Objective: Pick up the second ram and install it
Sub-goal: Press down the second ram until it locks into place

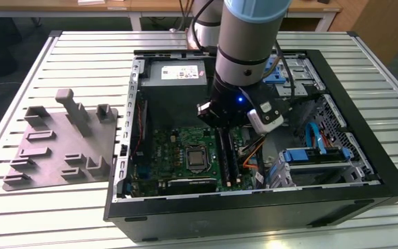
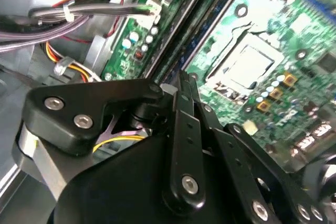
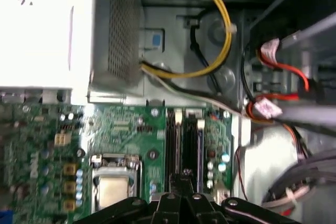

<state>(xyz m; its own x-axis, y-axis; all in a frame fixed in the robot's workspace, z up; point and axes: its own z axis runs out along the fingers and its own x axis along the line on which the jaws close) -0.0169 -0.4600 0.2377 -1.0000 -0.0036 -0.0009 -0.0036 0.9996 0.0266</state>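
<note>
Claw [image 3: 186, 174] was pinched shut, fingertips [image 2: 184, 80] together, and I couldn't see anything clamped between them. The tip sat right over the slots [image 1: 228, 155], at their end nearer the power supply [image 1: 178, 72]. The ram [image 3: 192, 145] looked to be lying in a slot directly below the tip, long axis along the slot rows and running away from the claw. Couldn't tell whether it was seated.

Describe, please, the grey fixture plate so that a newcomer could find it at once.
Find the open black computer case on the slatted white table. Just to the exterior view's left of it lies the grey fixture plate, the one flat plastic slab studded with upright blocks.
</note>
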